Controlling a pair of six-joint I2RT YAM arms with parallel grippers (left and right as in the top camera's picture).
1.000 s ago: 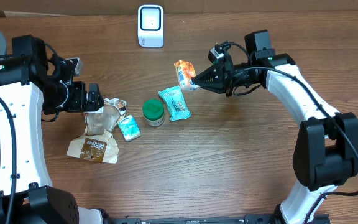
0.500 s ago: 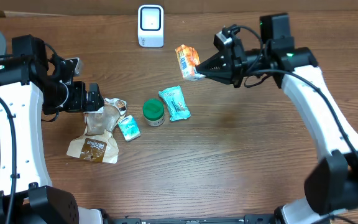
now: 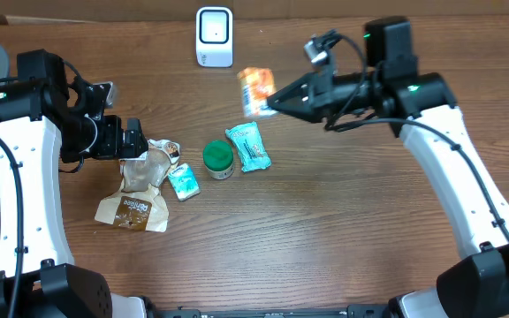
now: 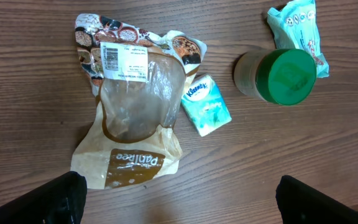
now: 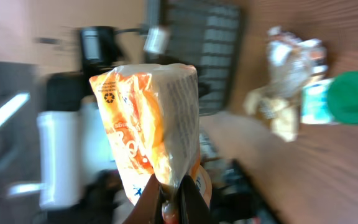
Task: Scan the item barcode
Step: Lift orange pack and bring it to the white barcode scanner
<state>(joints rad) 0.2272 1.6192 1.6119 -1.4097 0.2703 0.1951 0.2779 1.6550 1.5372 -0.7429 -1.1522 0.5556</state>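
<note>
Right pincer (image 3: 275, 99) is gripping the orange packet (image 3: 254, 91) by one edge, jaws pinched tight. The packet is hanging in the air above the table (image 3: 325, 238), touching nothing else. The white scanner (image 3: 214, 36) is standing at the far edge, beyond the packet and to its left, near but apart. The packet's long axis seems to be running out past the fingertips, though blur is making that uncertain. A barcode is showing on the brown bag's white label. Left pincer (image 3: 136, 140) is gaping wide and empty over the brown bag (image 3: 140, 190), so the right arm is sitting nearer the scanner.

"Kleenex" — on the small teal tissue pack (image 4: 206, 113)
</note>
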